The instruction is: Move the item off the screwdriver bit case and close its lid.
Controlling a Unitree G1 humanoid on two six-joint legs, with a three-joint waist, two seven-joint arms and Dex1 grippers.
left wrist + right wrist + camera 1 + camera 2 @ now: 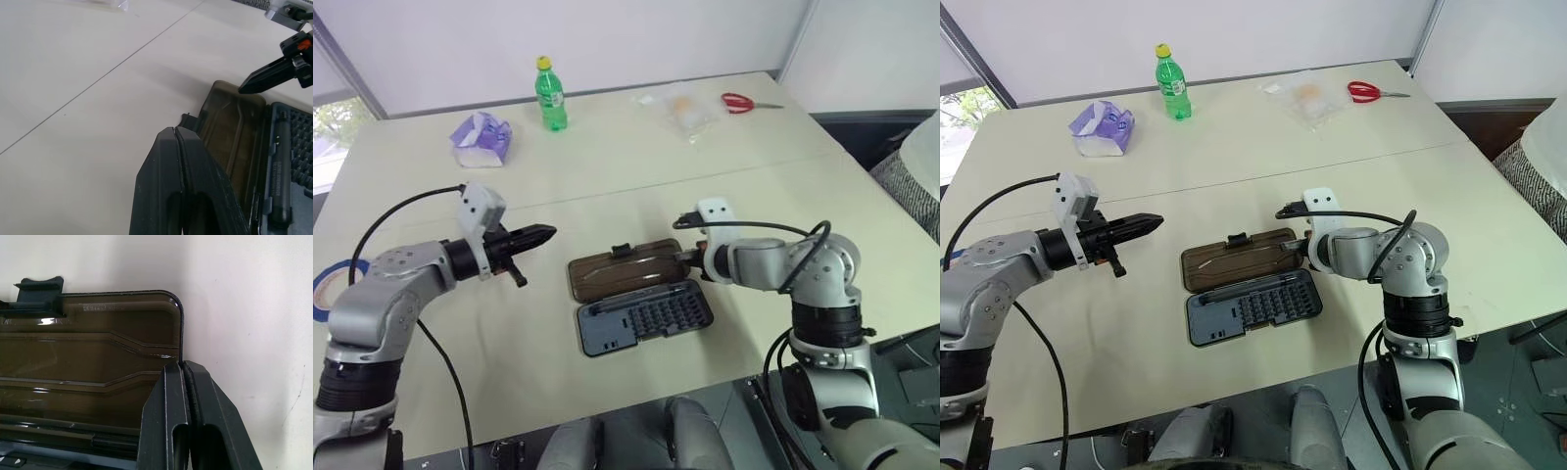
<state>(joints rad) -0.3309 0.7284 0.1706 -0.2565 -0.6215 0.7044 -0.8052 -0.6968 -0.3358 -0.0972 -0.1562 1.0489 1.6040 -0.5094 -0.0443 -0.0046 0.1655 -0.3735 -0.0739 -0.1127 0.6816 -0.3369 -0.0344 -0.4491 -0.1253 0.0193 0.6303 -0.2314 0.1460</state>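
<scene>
Already nothing rests on the screwdriver bit case (644, 316), lying open near the tabletop's (607, 157) near edge. Closing remains: lid (625, 268) flat, right claw (686, 258) shut at its edge, left claw (544, 234) shut, apart.

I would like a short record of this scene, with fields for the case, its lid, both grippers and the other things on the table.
case: screwdriver bit case lies open on the table, bits showing
lid: lid folded back flat, latch tab on its far edge
item on case: none seen
left gripper: left gripper in the air left of the case, fingers shut, empty
right gripper: right gripper at the lid's right edge, fingers shut
far side of table: green bottle, purple packet, clear bag, red scissors
</scene>
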